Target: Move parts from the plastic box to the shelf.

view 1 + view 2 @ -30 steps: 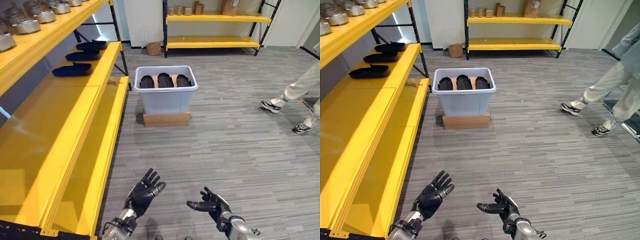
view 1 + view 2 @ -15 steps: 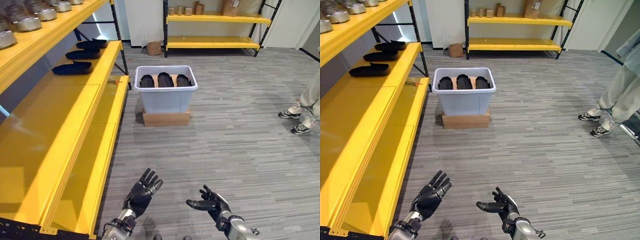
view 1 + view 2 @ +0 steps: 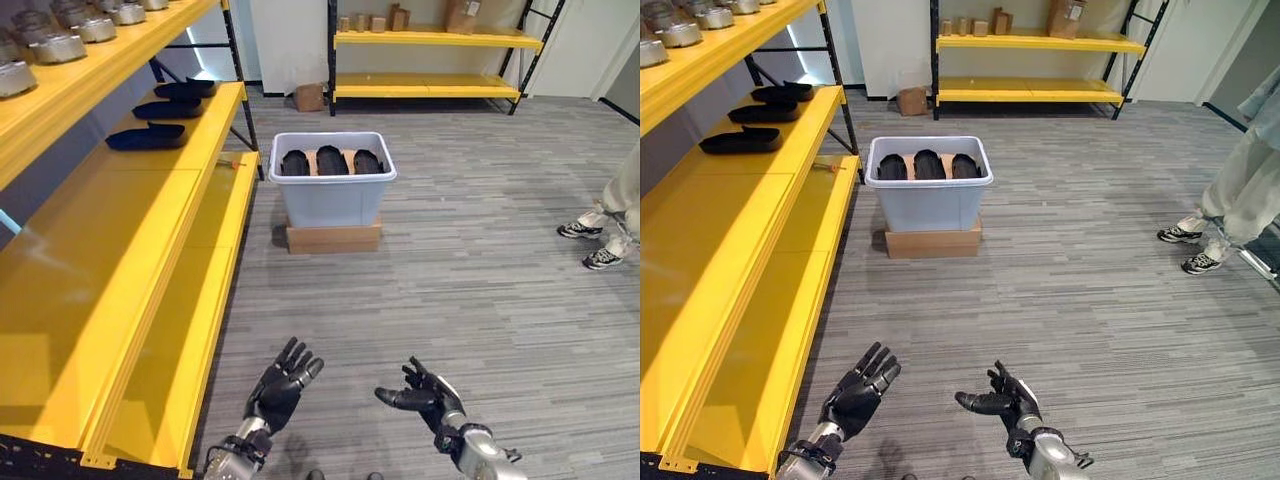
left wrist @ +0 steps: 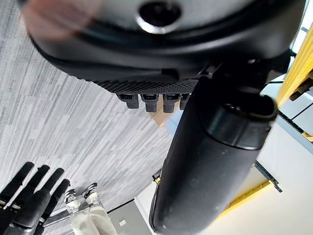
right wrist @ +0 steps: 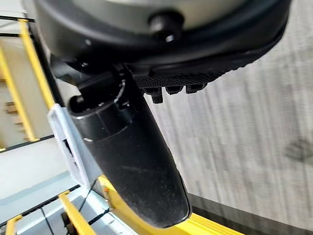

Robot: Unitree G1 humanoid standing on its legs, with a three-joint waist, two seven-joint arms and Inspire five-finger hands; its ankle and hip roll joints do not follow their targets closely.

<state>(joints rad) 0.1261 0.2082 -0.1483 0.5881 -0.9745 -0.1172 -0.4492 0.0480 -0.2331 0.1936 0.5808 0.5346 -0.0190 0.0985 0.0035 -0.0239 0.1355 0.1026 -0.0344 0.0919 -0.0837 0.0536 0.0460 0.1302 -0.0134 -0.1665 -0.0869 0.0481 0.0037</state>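
Observation:
A pale grey plastic box [image 3: 331,198] stands on a flat cardboard box [image 3: 333,238] on the floor ahead, with three black parts [image 3: 331,161] standing in a row inside. Three more black parts [image 3: 146,137] lie on the middle level of the yellow shelf [image 3: 150,260] at my left. My left hand [image 3: 280,387] and right hand [image 3: 425,394] hover low in front of me, far short of the box, both open with straight fingers and holding nothing. The left wrist view shows the left hand [image 4: 215,161] from close and the right hand [image 4: 24,193] beyond it.
Metal pots [image 3: 55,45] line the shelf's upper level. A second yellow shelf [image 3: 430,60] with small boxes stands against the far wall, a cardboard box [image 3: 308,96] beside it. A person's legs and shoes [image 3: 600,235] are at the right. Grey plank floor [image 3: 470,280] lies between me and the box.
The person at the right has walked further right. My right hand has risen slightly; the left hand stays almost still.

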